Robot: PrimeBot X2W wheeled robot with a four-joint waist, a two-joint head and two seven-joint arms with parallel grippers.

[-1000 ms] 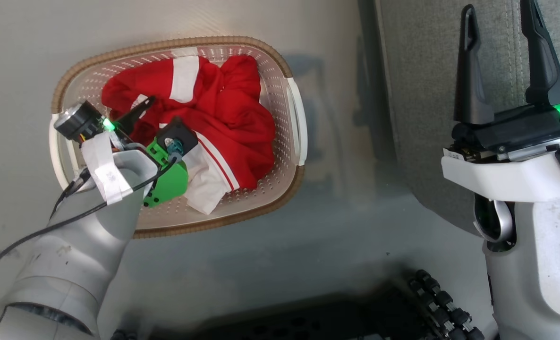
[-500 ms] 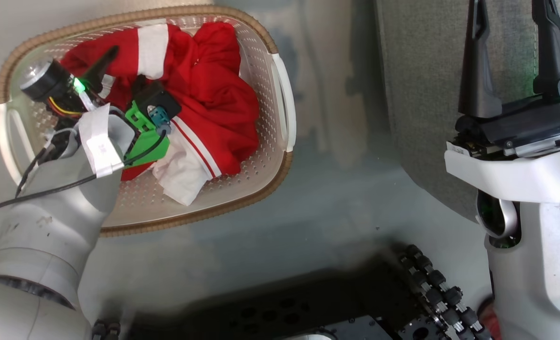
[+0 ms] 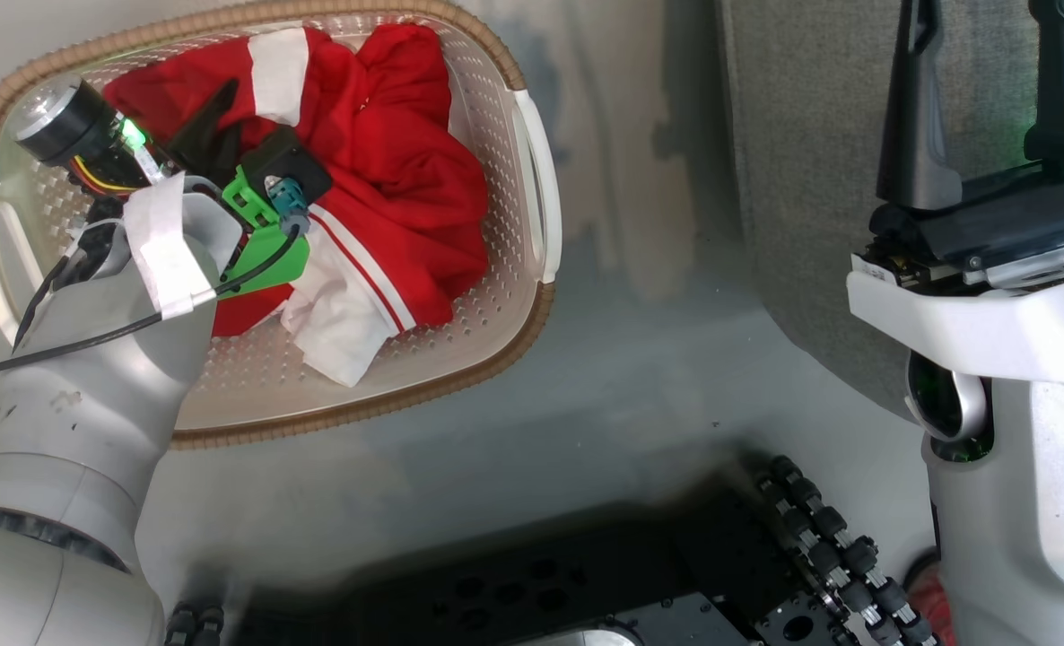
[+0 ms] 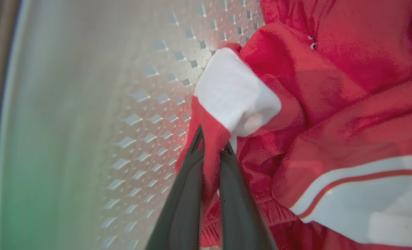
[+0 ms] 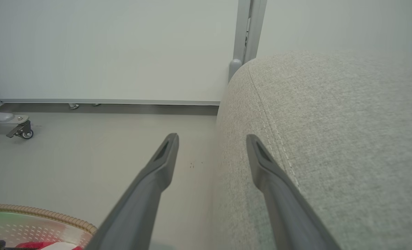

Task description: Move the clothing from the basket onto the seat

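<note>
The clothing (image 3: pixel 397 161), red with white panels and stripes, lies bunched in the cream perforated basket (image 3: pixel 460 305) with its brown rim, at the upper left of the head view. My left gripper (image 3: pixel 213 121) reaches down into the basket. In the left wrist view this gripper (image 4: pixel 211 146) is shut on a red fold of the clothing (image 4: pixel 331 104) beside a white cuff. My right gripper (image 3: pixel 989 18) stands open and holds nothing above the edge of the grey seat (image 3: pixel 810 135). The right wrist view shows this gripper (image 5: pixel 212 138) straddling the rounded, stitched side of the seat (image 5: pixel 331 139).
Grey floor (image 3: pixel 640 377) separates the basket from the seat. My dark wheeled base (image 3: pixel 586 583) lies along the bottom of the head view. In the right wrist view a pale wall, a metal post (image 5: pixel 247 31) and a caster (image 5: pixel 23 133) stand beyond the seat.
The whole head picture has shifted, so the basket now sits further up and left: the camera moved. My left gripper stays down in the basket at the red clothing. The right gripper stays open.
</note>
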